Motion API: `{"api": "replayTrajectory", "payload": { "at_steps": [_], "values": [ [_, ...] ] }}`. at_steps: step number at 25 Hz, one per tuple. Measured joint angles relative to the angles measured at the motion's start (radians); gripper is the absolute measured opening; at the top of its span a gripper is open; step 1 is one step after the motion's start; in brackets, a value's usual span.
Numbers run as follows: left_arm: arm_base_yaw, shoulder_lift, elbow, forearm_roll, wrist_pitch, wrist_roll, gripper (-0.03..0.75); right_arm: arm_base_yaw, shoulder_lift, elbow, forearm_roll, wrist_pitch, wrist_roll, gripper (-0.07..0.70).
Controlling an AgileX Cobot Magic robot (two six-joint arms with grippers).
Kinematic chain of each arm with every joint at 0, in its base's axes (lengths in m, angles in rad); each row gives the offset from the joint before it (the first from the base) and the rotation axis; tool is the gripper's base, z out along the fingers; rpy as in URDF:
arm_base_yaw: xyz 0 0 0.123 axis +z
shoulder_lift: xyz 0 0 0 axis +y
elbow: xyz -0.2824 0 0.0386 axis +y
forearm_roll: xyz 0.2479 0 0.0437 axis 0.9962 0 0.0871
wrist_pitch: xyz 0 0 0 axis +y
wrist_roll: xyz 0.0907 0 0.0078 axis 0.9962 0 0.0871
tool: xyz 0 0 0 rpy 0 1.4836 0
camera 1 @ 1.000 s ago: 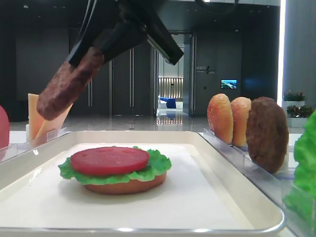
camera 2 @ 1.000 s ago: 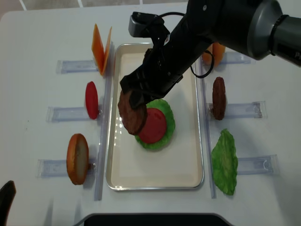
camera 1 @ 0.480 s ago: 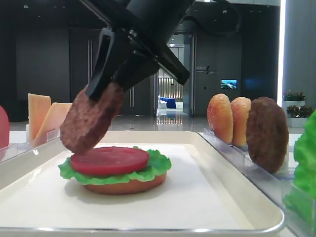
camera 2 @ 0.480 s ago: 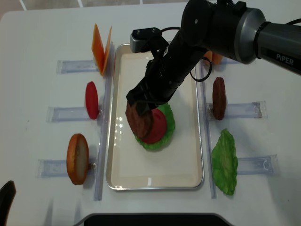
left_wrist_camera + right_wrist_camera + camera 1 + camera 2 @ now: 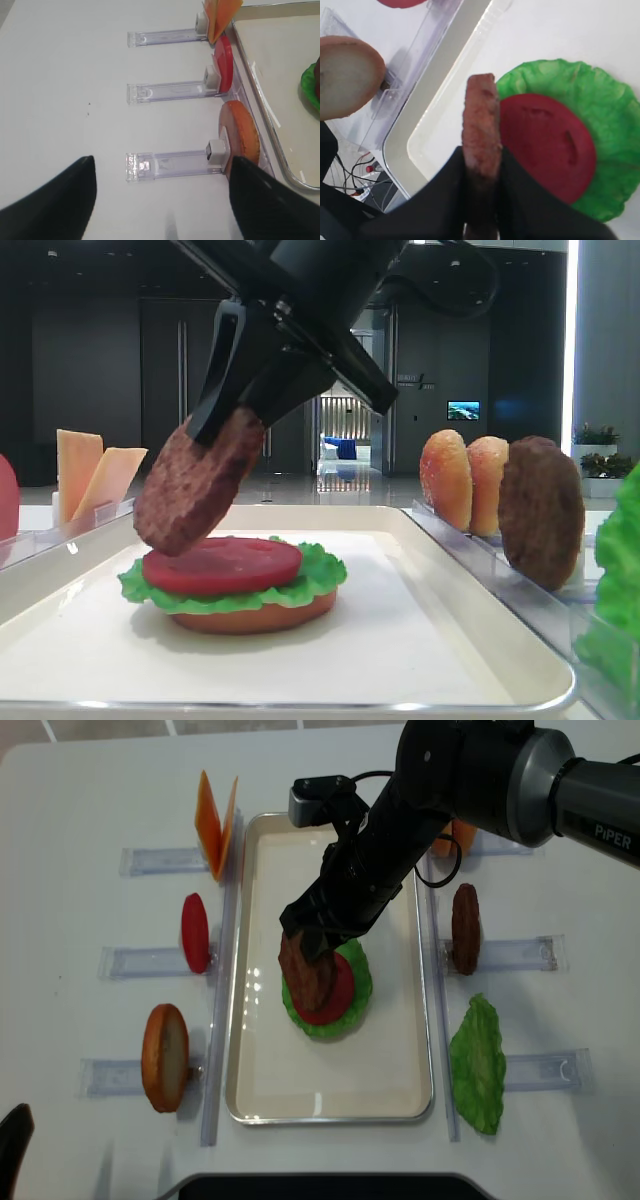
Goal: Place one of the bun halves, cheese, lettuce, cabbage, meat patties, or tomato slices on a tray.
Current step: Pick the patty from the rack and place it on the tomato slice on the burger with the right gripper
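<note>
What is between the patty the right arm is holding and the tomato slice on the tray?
Nothing visible. The right end effector grips the meat patty tilted just above the tomato slice on the tray; whether its low edge touches is unclear.

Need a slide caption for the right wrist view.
Right gripper holds a meat patty on edge above the tomato slice and lettuce.

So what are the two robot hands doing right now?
Left tool: open, holding nothing.
Right tool: closed on a meat patty.
</note>
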Motion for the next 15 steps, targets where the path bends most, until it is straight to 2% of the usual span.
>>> {"api": "replayTrajectory", "payload": {
  "at_steps": [5,10,15],
  "values": [
    [0.0,0.0,0.0,0.0,0.0,0.0,0.632,0.009,0.0,0.007,0.002,0.022,0.017,0.108],
    [0.0,0.0,0.0,0.0,0.0,0.0,0.632,0.026,0.0,0.064,0.007,-0.025,0.018,0.108],
    [0.0,0.0,0.0,0.0,0.0,0.0,0.632,0.026,0.0,0.078,0.012,-0.041,0.007,0.108]
  ]
}}
